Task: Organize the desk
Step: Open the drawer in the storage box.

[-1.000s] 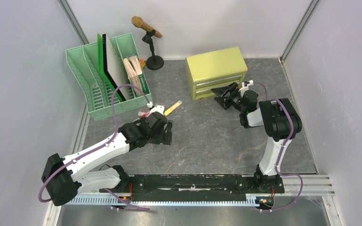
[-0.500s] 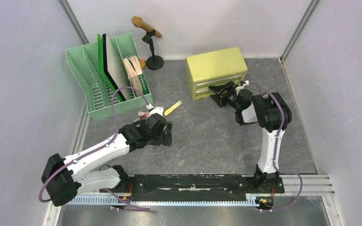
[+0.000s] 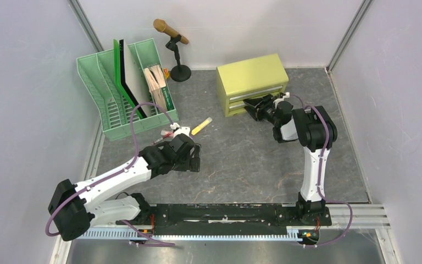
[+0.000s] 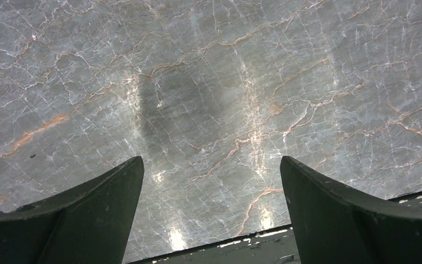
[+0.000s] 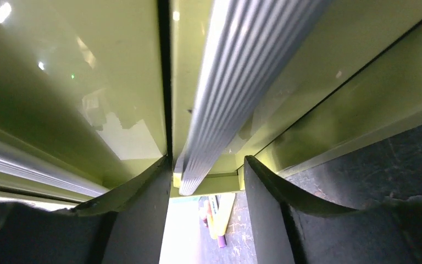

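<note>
Your right gripper (image 5: 206, 159) has slid in closer since a second ago and now straddles the ribbed drawer handle (image 5: 242, 82) on the yellow-green cabinet (image 3: 251, 74), presumably to work that drawer. Its fingers sit either side of the handle, but I can't tell if they're biting yet. Your left gripper (image 4: 211, 165) hangs spread wide over the desk (image 3: 242, 159), which stretches under both arms.
</note>
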{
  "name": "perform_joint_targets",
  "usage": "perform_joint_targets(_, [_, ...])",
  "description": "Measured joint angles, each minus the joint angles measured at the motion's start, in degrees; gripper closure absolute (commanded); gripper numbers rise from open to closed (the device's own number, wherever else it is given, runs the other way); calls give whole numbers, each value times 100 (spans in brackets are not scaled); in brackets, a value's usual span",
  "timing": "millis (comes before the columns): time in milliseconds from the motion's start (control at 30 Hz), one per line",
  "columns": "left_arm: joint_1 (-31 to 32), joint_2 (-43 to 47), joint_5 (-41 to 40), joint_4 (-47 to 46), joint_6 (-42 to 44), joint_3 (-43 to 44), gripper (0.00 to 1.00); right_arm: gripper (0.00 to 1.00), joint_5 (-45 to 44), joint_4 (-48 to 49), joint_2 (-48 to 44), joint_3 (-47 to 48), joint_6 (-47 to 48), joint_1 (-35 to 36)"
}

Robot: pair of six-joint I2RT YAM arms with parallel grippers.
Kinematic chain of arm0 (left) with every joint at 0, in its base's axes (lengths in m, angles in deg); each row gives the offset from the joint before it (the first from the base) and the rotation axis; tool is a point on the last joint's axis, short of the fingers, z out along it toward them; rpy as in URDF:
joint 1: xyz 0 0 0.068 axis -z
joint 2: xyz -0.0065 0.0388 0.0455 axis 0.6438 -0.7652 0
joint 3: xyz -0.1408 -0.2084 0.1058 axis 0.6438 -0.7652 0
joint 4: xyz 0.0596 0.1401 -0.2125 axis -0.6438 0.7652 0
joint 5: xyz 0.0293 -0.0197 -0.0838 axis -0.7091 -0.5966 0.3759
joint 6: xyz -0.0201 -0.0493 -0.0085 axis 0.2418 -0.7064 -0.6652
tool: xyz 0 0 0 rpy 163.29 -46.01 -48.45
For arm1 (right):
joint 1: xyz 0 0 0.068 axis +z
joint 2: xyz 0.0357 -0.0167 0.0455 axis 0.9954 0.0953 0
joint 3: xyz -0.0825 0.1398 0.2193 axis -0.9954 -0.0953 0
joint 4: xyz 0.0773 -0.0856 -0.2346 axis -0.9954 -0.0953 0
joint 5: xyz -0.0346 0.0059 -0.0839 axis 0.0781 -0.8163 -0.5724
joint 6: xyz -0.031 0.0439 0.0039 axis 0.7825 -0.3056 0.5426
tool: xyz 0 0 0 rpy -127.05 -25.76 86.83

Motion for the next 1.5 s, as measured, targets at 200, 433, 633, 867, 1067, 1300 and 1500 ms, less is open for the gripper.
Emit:
perform_joint_targets(200, [0,2,4,2,-31,-50,0,70,39,105,52,46,-208,-11])
perform_joint_targets(433, [2,4,13,2,-94,-107,0,100,57,216,52,13,-407,-9])
perform_joint_targets(633, [0,59,26,7,-107,-122,0,100,-15,457,-42,-289,-433,-4])
perform_joint_targets(867, [0,232,87,7,-216,-168,0,100,13,249,-540,-841,-210,-15])
perform_joint_targets(1067, [2,369,103,9,-352,-258,0,100,-44,-114,-944,-1143,-2,-7])
perform_joint_targets(1300, [0,492,105,11,-468,-345,0,100,-247,-127,-1281,-1576,17,136])
perform_joint_targets(1500, [0,586,120,13,-535,-380,0,100,-529,-133,-1434,-1751,20,310])
